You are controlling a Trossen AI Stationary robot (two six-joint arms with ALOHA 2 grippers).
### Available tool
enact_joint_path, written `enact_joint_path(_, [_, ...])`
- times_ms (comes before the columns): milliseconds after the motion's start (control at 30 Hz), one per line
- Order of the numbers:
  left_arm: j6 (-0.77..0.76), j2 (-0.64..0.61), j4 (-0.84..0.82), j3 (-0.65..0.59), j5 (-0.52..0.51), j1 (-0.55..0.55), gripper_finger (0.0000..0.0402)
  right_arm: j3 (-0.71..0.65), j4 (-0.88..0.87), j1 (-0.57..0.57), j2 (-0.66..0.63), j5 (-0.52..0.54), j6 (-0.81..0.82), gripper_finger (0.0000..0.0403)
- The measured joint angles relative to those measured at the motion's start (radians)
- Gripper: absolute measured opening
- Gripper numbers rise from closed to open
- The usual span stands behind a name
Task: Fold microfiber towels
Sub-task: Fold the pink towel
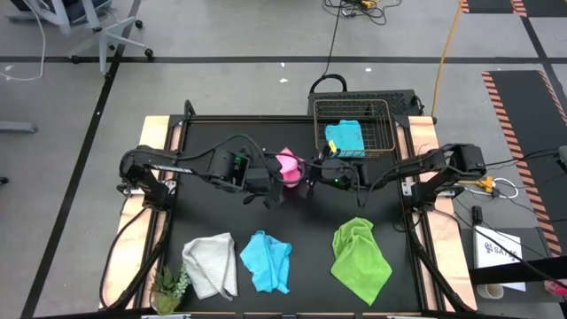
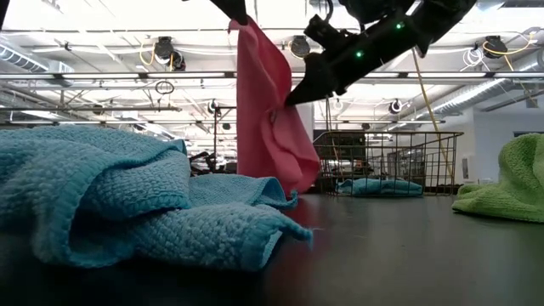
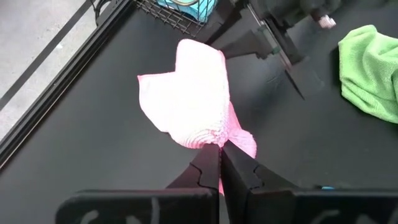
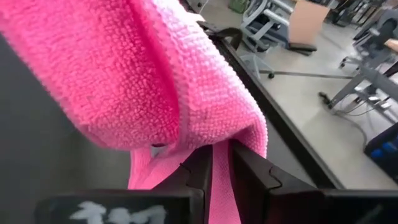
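A pink towel (image 1: 288,165) hangs above the middle of the table between my two grippers. My left gripper (image 3: 218,163) is shut on its top and shows at the low view's upper edge (image 2: 239,10). My right gripper (image 2: 291,100) comes in from the table's right and is shut on the towel's side. A white-grey towel (image 1: 211,263), a light blue towel (image 1: 266,261) and a lime green towel (image 1: 361,257) lie crumpled along the near side. Another light blue towel (image 1: 345,137) lies in the wire basket (image 1: 383,124). My left gripper pinches the pink towel's top end (image 3: 214,143) between its two fingers, slanting down from the table's left. The towel hangs below them (image 2: 255,102). My right gripper pinches a fold at the towel's side edge (image 4: 221,155), about halfway down (image 2: 283,109). Its fingers come from the table's right, slanting slightly down. The cloth bulges slack above them. Whether the towel's lower tip (image 2: 297,183) touches the table, I cannot tell.
A small green plant (image 1: 168,288) stands at the near left corner. The wire basket stands at the far right of the black table top (image 1: 213,213). There is bare table between the hanging towel and the row of towels.
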Motion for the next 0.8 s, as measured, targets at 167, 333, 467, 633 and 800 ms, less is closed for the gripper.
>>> enact_joint_path(167, [0.012, 0.0, 0.025, 0.0, -0.013, 0.017, 0.0007, 0.0, -0.009, 0.02, 0.0, -0.059, 0.059, 0.0045])
enact_joint_path(333, [0.052, 0.0, 0.07, 0.0, -0.014, 0.036, 0.0004, 0.0, -0.008, 0.038, 0.0, -0.08, 0.087, 0.0045])
enact_joint_path(467, [0.064, 0.0, 0.08, 0.0, -0.013, 0.048, 0.0007, 0.0, -0.011, 0.06, 0.0, -0.08, 0.087, 0.0045])
enact_joint_path(633, [0.068, 0.0, 0.08, 0.0, -0.013, 0.062, 0.0005, 0.0, -0.05, 0.091, 0.0, -0.081, 0.118, 0.0045])
enact_joint_path(800, [0.07, 0.0, 0.08, 0.0, -0.013, 0.069, 0.0005, 0.0, -0.107, 0.121, 0.0, -0.083, 0.167, 0.0045])
